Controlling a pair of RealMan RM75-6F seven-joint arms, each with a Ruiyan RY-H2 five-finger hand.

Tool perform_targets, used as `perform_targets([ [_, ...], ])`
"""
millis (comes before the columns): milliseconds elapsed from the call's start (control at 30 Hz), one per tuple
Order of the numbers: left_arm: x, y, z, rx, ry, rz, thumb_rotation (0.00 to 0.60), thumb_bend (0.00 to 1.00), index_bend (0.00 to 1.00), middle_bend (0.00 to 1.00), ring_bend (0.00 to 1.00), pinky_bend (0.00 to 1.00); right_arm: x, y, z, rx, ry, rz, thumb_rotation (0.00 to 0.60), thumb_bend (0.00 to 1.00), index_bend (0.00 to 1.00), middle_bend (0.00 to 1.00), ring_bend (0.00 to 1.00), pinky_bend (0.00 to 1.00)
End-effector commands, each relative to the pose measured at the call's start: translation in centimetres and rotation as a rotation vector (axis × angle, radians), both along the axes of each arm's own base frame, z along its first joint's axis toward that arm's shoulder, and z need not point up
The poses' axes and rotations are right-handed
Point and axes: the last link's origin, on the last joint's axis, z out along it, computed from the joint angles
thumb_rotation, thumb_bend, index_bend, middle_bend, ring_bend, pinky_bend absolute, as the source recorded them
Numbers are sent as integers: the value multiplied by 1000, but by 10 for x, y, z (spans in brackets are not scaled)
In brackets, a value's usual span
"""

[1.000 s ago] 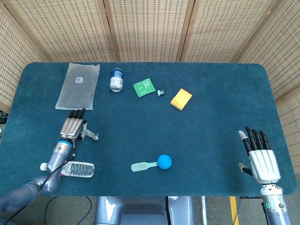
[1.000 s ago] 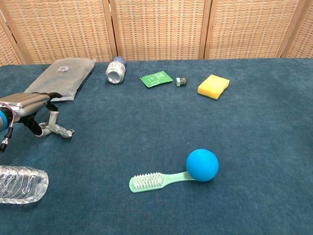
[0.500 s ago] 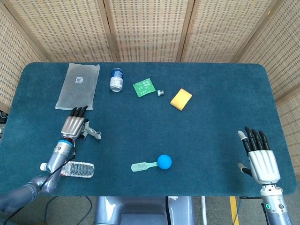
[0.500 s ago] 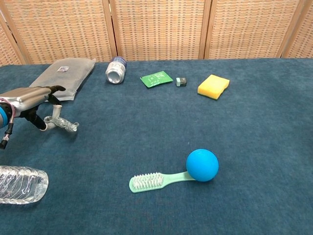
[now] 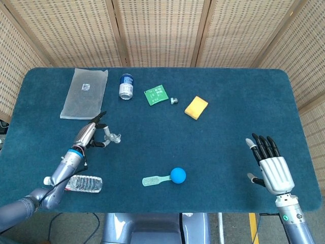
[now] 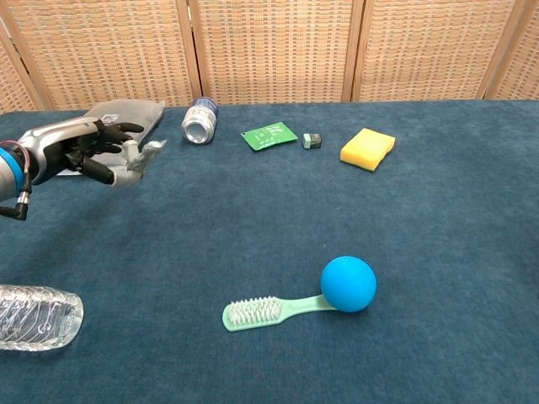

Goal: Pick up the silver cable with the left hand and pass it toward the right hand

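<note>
Now, left hand: the left hand (image 5: 89, 134) grips the silver cable (image 5: 109, 138), lifted off the table (image 5: 223, 107) at its left side.
Cable axis: it juts from the fingers toward the robot's right, its free end (image 6: 150, 150) pointing the way it must travel.
Right hand: the right hand (image 5: 269, 162) waits with fingers spread, holding nothing, well apart across the table.
Path: judging by the layout, bare cloth lies between the hands; blue ball (image 5: 177, 175) and brush (image 5: 155, 180) sit nearer the front edge.
Left-side clutter: plastic bottle (image 5: 84, 183) near the forearm, grey pouch (image 5: 84, 92) behind.
</note>
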Motion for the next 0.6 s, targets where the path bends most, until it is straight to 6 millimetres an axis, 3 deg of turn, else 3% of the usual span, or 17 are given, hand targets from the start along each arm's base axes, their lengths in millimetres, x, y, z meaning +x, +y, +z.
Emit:
perform_targets([
  [33, 48, 3, 1, -104, -223, -15, 600, 759, 853, 0, 0, 0, 23, -19, 4, 69, -65, 115, 600, 0, 161, 4, 0, 0],
  [267, 108, 8, -15, -198, -369, -65, 600, 755, 864, 0, 0, 0, 64, -54, 11, 146, -115, 267, 600, 1, 248, 63, 0, 0],
  [600, 176, 11, -51, -290, -439, -105, 600, 752, 869, 0, 0, 0, 116, -90, 3, 227, -203, 372, 600, 147, 367, 176, 0, 0],
])
